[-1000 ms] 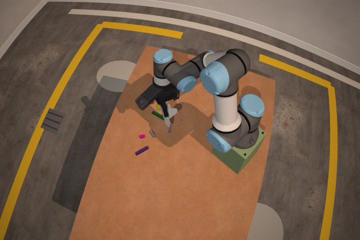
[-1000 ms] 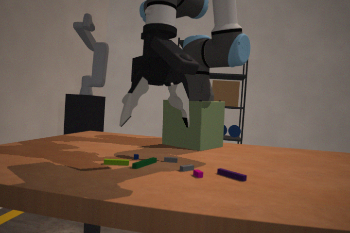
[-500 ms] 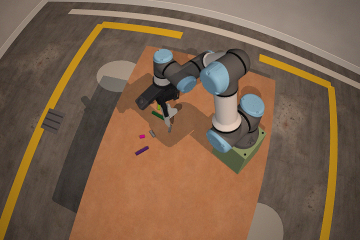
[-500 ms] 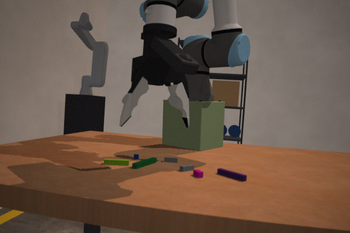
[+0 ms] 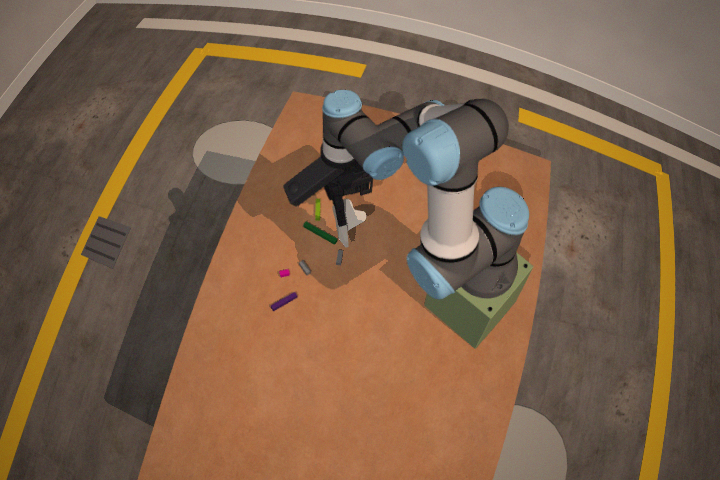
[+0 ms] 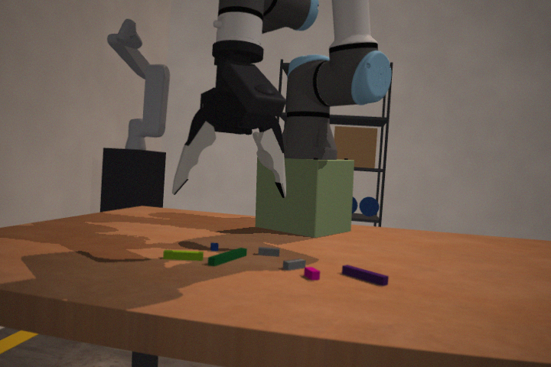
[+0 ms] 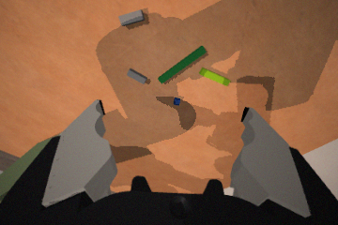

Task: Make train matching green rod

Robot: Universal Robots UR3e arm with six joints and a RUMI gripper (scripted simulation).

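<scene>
My gripper [image 6: 229, 190] is open and empty, high above the table over the blue rod. The green rod [image 6: 226, 256] lies flat on the table, and shows in the wrist view [image 7: 182, 64] and in the top view [image 5: 319, 232]. A lime rod [image 6: 183, 254] lies just left of it [image 7: 214, 76]. A small blue rod [image 6: 214, 246] [image 7: 176, 100] sits behind them. Two grey rods [image 6: 268, 251] [image 6: 294, 263] lie to the right. A magenta rod [image 6: 311, 272] and a purple rod [image 6: 364, 274] lie farther right. All rods lie apart.
The arm's green base block [image 6: 304, 195] stands at the back of the table. A black stand with a grey arm [image 6: 132, 178] and a shelf [image 6: 363, 147] stand beyond the table.
</scene>
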